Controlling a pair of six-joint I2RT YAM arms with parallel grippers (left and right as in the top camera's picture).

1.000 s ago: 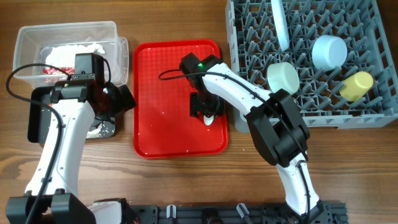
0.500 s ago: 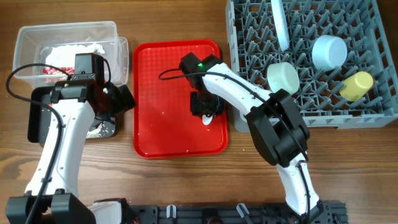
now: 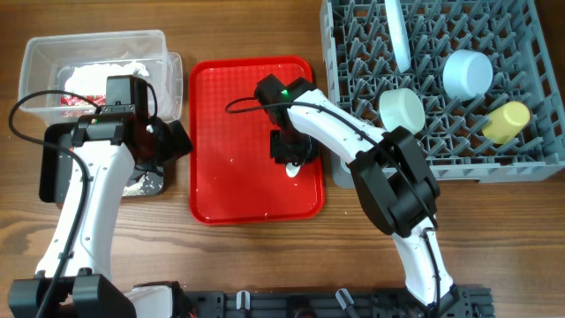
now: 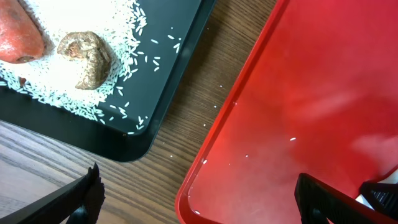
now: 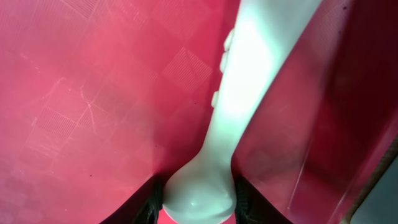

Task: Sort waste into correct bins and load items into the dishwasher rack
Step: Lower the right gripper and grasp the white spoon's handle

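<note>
My right gripper (image 3: pixel 291 157) is down on the flat red serving tray (image 3: pixel 229 177), its fingers closed on the bowl end of the white spoon (image 5: pixel 242 93). My left gripper (image 4: pixel 199 199) is open and empty, between the black tray (image 4: pixel 168 93) and the red tray. The black tray holds the carrot piece (image 4: pixel 18 37), the brownish lump (image 4: pixel 87 56) and rice grains (image 4: pixel 68 84). The clear tub (image 3: pixel 97 44) holds the red-and-white wrapper (image 3: pixel 75 97). The grey rack (image 3: pixel 441 155) holds the plate (image 3: pixel 397 35), the light blue bowl (image 3: pixel 468 72), the pale green bowl (image 3: pixel 402 110) and the yellow cup (image 3: pixel 506 121).
A few stray rice grains lie on the wood (image 4: pixel 186 124) between the black tray and the red tray, and on the red tray (image 4: pixel 292 139). The rack stands right beside the red tray's right edge.
The right gripper has closed further on the spoon on the red tray. The left arm has not moved.
</note>
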